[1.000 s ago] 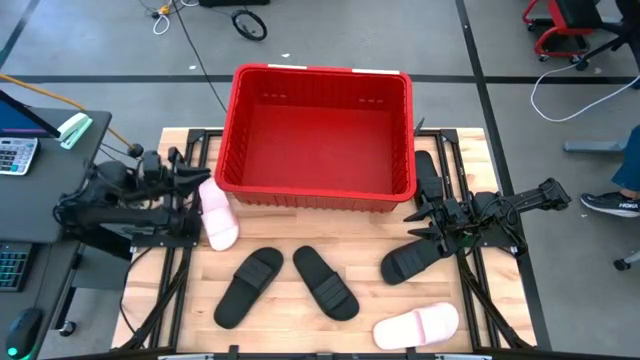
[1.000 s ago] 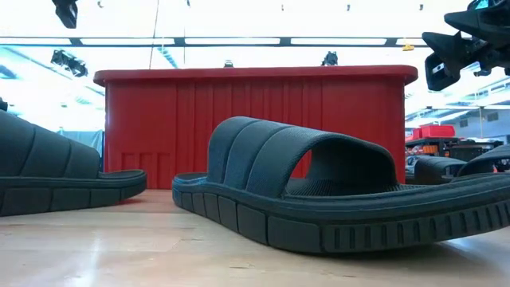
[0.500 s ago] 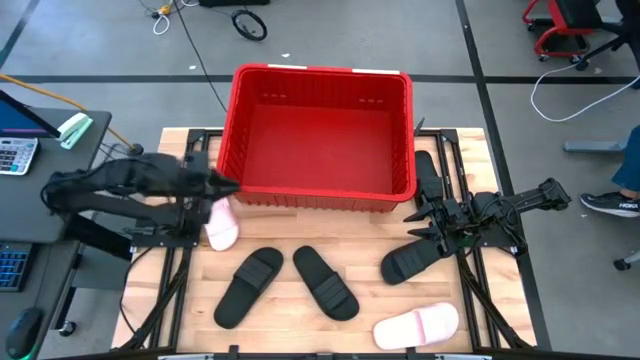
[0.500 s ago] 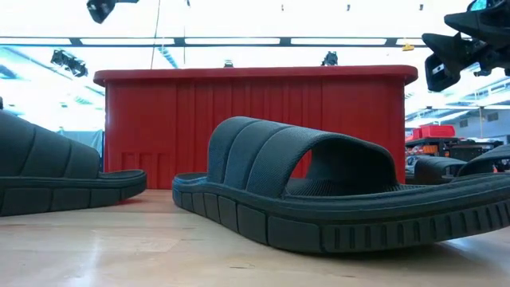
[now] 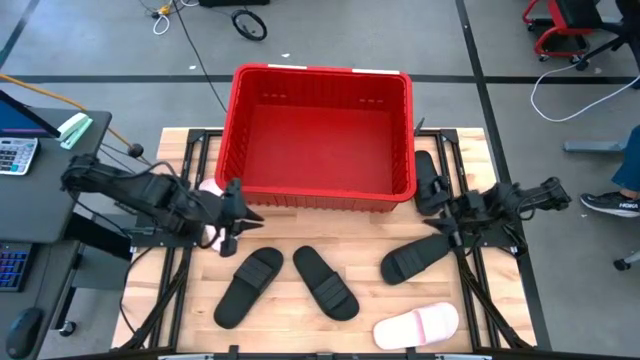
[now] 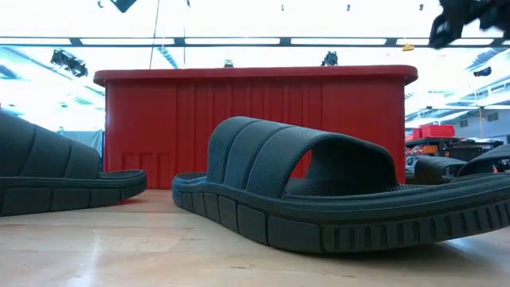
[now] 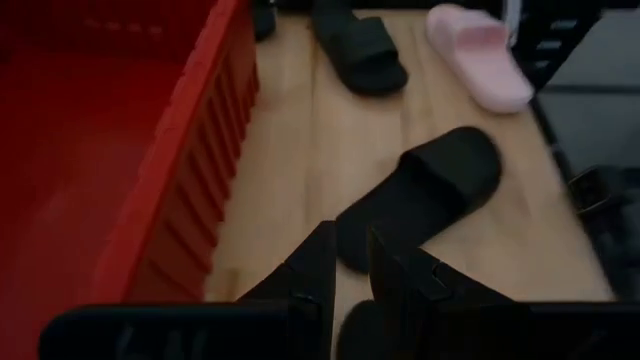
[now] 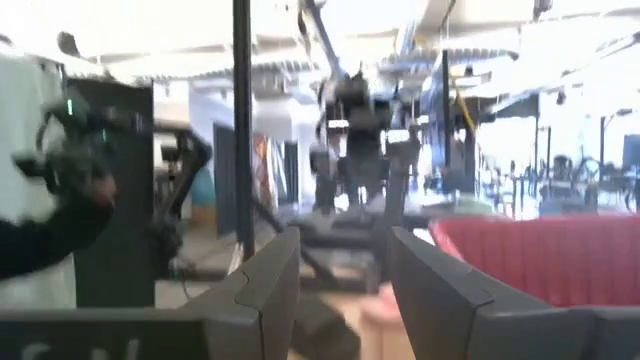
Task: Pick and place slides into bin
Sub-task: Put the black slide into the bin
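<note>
The red bin stands at the table's far middle. My left gripper hangs above the table by the bin's near left corner, fingers a little apart and empty. It covers most of a pink slide. Two black slides lie sole-down in front of the bin; the second also shows in the left wrist view. A third black slide lies near my right gripper, which is open and empty. A fourth lies beside the bin's right wall. A second pink slide lies near the front edge.
Black arm frames run along both sides of the wooden tabletop. A desk with a calculator stands left of the table. Cables lie on the floor beyond it.
My left arm has swung out from the table's left edge toward the right, along the bin's near wall, and now reaches over the pink slide there. My right gripper has risen. The slides and the bin have kept still.
</note>
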Controlling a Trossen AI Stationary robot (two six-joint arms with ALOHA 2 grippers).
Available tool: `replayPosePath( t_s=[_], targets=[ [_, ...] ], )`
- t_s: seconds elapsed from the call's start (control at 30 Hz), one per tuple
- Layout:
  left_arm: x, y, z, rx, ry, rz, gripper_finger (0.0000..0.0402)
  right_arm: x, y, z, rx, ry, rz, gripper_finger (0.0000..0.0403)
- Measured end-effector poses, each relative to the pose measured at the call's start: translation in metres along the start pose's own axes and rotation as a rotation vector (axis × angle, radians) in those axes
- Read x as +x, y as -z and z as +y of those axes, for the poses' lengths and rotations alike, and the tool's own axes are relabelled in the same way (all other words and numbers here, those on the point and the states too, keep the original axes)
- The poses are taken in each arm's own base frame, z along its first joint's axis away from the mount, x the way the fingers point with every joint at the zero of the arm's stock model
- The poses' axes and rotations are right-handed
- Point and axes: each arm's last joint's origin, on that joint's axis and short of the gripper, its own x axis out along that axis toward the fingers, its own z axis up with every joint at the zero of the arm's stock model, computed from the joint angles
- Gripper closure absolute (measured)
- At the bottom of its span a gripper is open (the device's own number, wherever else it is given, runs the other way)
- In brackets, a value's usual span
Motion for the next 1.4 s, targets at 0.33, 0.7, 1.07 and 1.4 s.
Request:
replayPosePath(
  t_s=[0.33, 0.7, 1.07, 1.4],
  targets=[
    [0.007, 0.000, -0.001, 0.083, -0.034, 0.015, 0.0336, 0.009, -0.045, 0.005, 0.079, -0.137, -0.065, 0.0243],
    [0.006, 0.000, -0.001, 0.084, -0.051, 0.010, 0.0336, 0.096, -0.066, 0.009, 0.091, -0.040, 0.373, 0.0243],
    [0.006, 0.004, 0.000, 0.055, -0.060, 0.053, 0.0335, 0.153, -0.016, 0.062, 0.658, 0.259, 1.322, 0.0243],
    [0.006, 0.004, 0.000, 0.045, -0.060, 0.051, 0.0336, 0.104, 0.040, 0.073, 0.142, 1.012, 1.785, 0.0243]
  ],
)
